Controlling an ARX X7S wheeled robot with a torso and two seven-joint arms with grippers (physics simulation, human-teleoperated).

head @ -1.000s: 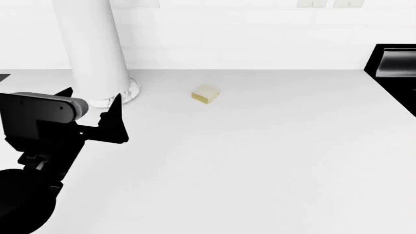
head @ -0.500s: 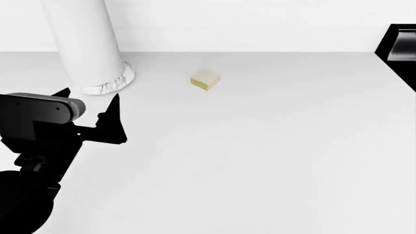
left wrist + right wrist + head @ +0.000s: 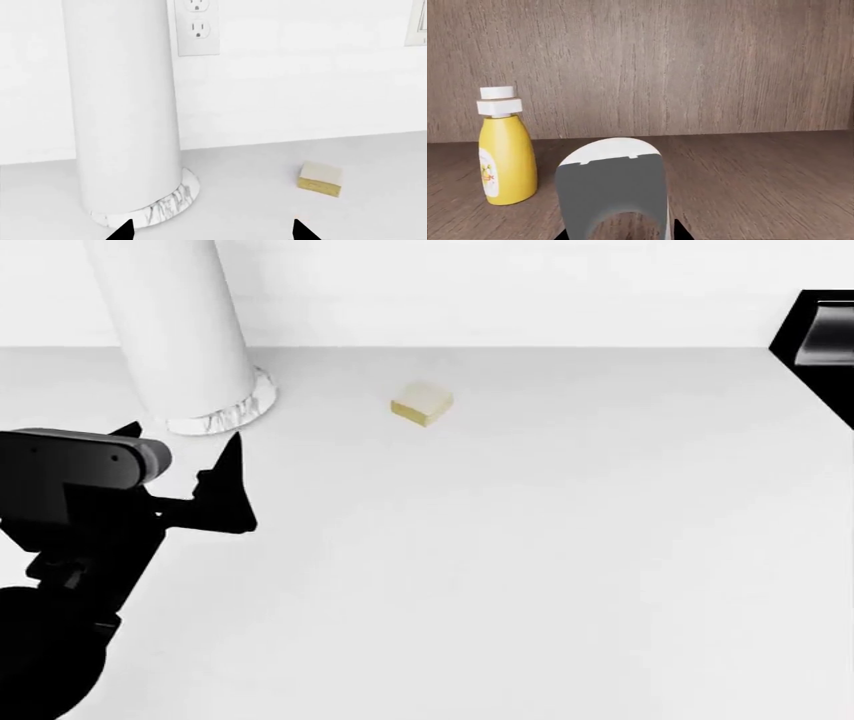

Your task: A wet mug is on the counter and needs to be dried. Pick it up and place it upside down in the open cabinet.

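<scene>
The small glossy grey-and-white mug (image 3: 614, 192) hung tilted over brown wood grain; the broad matte white counter (image 3: 534, 560) lay flat.

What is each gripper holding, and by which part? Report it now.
The right gripper appears to hold the mug, pinched across its side walls with a fingertip on each side. The left gripper is open and holds nothing.

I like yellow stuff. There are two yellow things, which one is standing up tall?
The yellow bottle with the white cap, on the wooden shelf. The yellow block lies low on the counter.
</scene>
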